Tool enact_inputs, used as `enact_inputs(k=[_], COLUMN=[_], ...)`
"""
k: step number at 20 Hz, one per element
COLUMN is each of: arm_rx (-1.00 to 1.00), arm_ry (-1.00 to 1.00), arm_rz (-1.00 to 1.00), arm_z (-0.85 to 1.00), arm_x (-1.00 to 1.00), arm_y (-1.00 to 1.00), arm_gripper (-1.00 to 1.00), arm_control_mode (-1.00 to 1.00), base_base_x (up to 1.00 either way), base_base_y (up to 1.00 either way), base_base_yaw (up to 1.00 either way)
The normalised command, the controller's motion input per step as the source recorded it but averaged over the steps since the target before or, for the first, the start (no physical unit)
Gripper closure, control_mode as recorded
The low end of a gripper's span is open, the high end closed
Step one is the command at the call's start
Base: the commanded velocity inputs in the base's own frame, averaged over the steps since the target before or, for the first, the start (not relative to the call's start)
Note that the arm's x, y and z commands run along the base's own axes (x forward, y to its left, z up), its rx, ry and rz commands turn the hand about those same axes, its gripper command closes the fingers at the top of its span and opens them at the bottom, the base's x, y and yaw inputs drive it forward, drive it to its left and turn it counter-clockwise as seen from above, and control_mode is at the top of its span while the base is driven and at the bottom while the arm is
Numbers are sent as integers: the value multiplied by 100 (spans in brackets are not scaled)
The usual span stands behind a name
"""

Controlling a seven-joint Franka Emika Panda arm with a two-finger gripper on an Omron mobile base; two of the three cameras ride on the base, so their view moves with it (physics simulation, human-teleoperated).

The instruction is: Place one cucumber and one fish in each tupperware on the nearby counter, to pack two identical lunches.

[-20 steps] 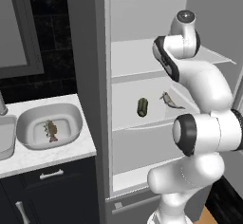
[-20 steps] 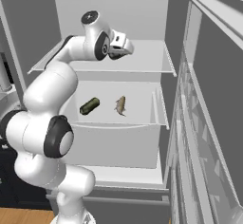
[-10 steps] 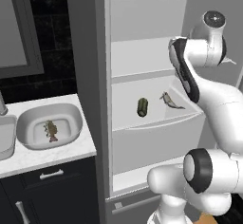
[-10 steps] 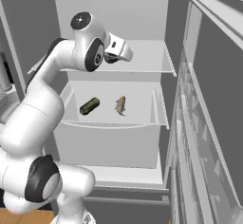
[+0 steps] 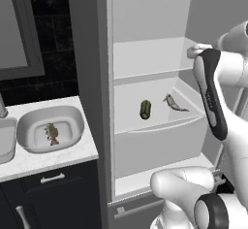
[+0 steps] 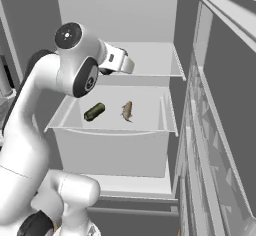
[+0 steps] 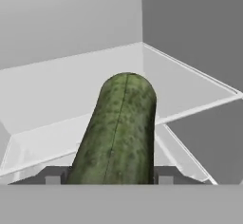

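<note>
In the hand view my gripper [image 7: 113, 176] is shut on a green cucumber [image 7: 118, 133] that points away over a white fridge shelf. From the base, the hand [image 6: 121, 62] hovers at the upper shelf of the open fridge. On the shelf below lie a second cucumber [image 5: 145, 109] [image 6: 94, 111] and a fish [image 5: 173, 103] [image 6: 127, 111]. On the counter [image 5: 53, 159] to the left, the wider tupperware [image 5: 30, 120] holds another fish [image 5: 51, 133]. The narrow tupperware [image 5: 5, 143] is cut off by the left edge.
The fridge door [image 6: 220, 130] stands open on the right. A drawer front [image 6: 107, 150] closes off the space under the middle shelf. Dark cabinet fronts with silver handles [image 5: 52, 178] sit beneath the counter. My own arm [image 5: 213, 97] crosses the right side of the fridge opening.
The arm has swung over to the right and the hand has shifted along the upper shelf. The cucumber and fish on the middle shelf have not moved.
</note>
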Motion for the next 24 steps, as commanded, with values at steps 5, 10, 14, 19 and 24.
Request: enact_inputs(k=[5,10,14,19,24], arm_rx=[0,-9,-13,-1,0], arm_ry=[0,0,49,53,27], arm_rz=[14,4,0,0,0], arm_z=[-17,-12,-51,-76,-40], arm_x=[-100,-100,-62,-45,-37], arm_y=[33,66,32,0,5], arm_gripper=[100,100,100,100,100], arm_control_mode=[-100,-100,-100,-100,100], base_base_x=[0,0,0,0,-35], base_base_y=[0,0,0,0,5], base_base_yaw=[0,0,0,0,2])
